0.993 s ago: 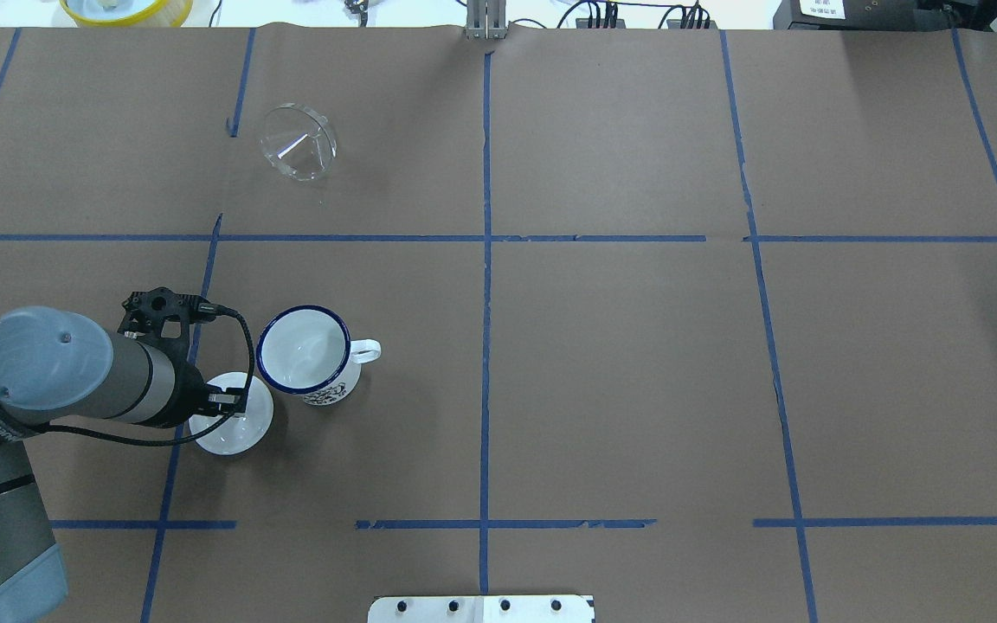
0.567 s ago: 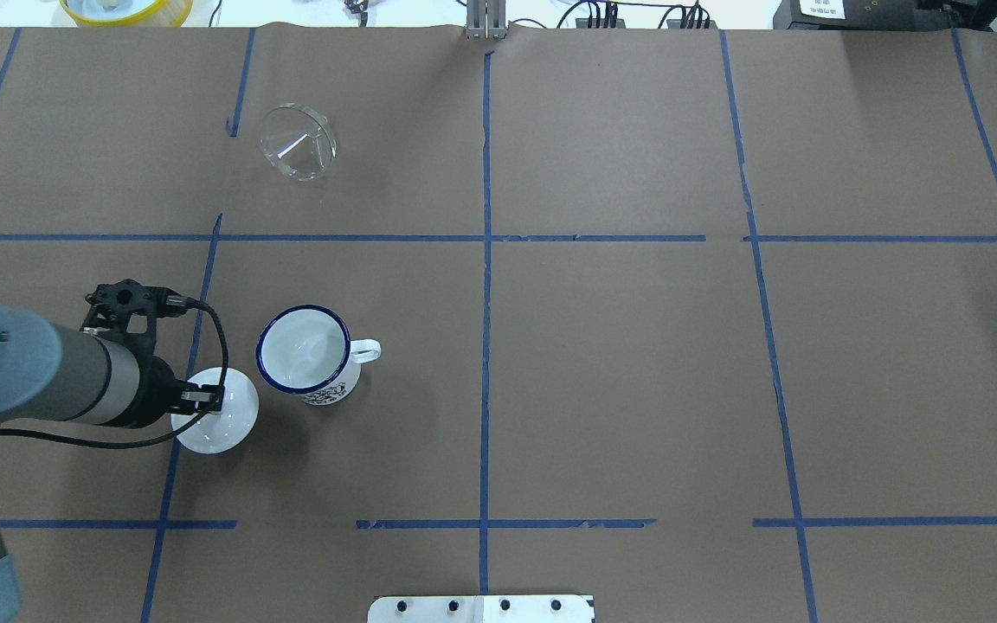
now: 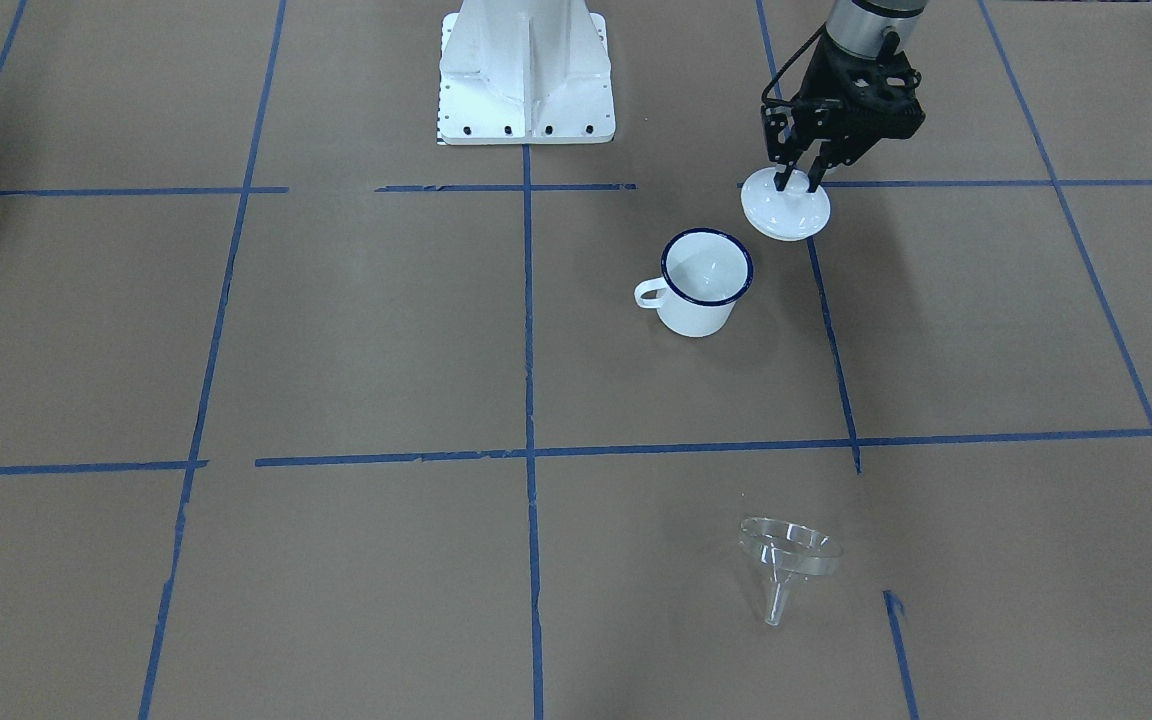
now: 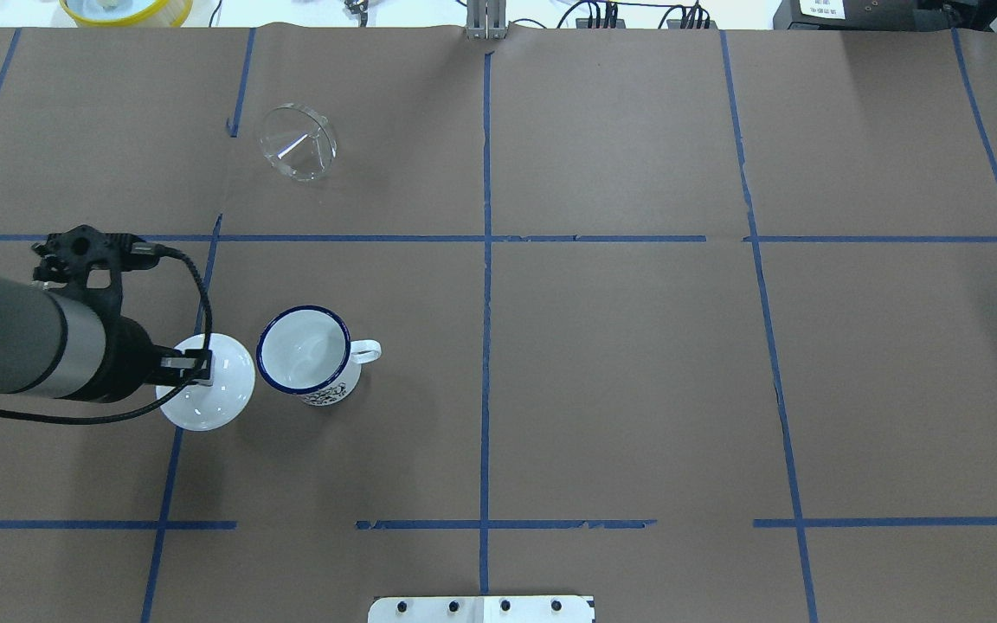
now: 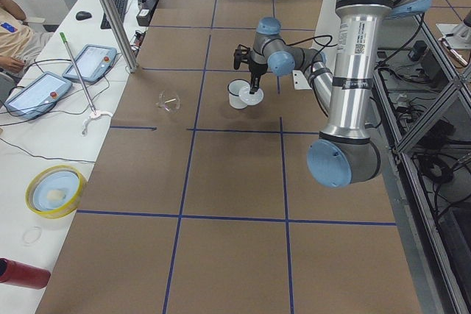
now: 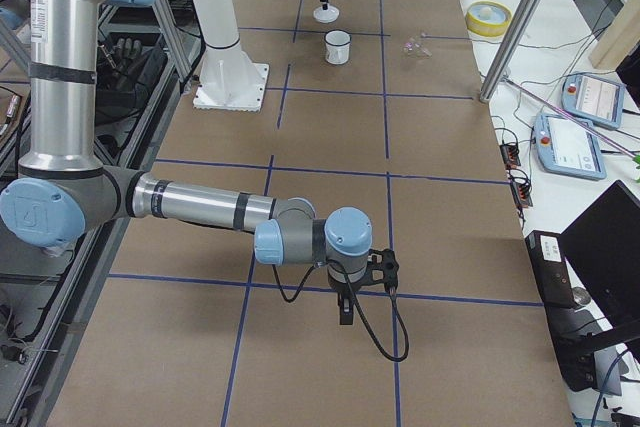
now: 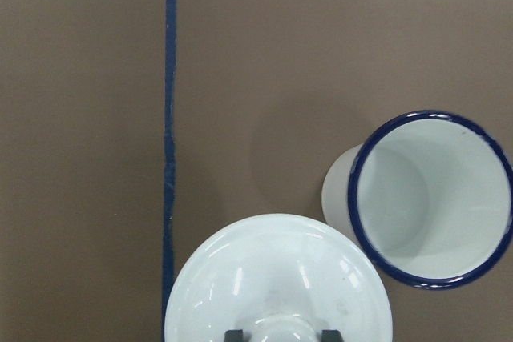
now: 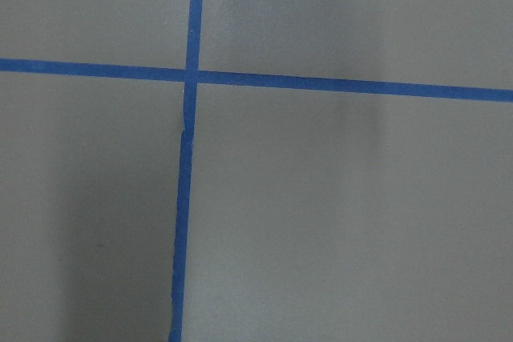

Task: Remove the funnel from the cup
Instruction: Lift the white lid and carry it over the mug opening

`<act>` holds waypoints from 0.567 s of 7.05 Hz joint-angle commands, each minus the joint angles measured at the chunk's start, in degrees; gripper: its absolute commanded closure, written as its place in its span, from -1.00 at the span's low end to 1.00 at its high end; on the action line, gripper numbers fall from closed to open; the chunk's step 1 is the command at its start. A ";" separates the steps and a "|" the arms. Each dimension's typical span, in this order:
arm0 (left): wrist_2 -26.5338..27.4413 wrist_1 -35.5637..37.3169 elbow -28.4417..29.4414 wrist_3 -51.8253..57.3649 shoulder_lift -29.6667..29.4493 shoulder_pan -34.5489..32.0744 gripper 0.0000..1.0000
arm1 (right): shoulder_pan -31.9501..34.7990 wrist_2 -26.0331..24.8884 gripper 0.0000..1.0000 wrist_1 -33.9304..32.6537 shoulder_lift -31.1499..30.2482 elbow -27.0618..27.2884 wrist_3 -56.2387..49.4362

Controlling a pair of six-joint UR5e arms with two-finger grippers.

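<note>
The clear funnel [image 4: 297, 143] lies on its side on the brown paper at the far left, well apart from the cup; it also shows in the front view [image 3: 788, 550]. The white cup [image 4: 304, 350] with a dark blue rim stands upright and empty, handle to the right. My left gripper [image 4: 200, 368] is shut on the knob of a white round lid [image 4: 209, 394] and holds it just left of the cup [image 7: 429, 198]. My right gripper [image 6: 345, 312] shows only in the exterior right view, low over bare paper; I cannot tell whether it is open or shut.
Blue tape lines grid the brown paper. The robot's white base plate [image 3: 526, 70] sits at the near edge. A yellow-rimmed dish [image 4: 126, 9] and tablets [image 5: 92, 60] lie beyond the table's far edge, with a metal post [image 5: 110, 16] there.
My left gripper has moved up with the lid in it. The cup and the funnel have not moved.
</note>
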 commanded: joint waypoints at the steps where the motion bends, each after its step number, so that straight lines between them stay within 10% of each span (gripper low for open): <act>1: -2.53 12.48 4.87 -0.31 -14.39 0.30 1.00 | 0.00 0.00 -1.00 0.00 0.00 0.00 0.00; 4: -2.63 12.15 9.30 0.29 -16.37 0.39 1.00 | 0.00 0.00 -1.00 0.00 0.00 0.00 0.00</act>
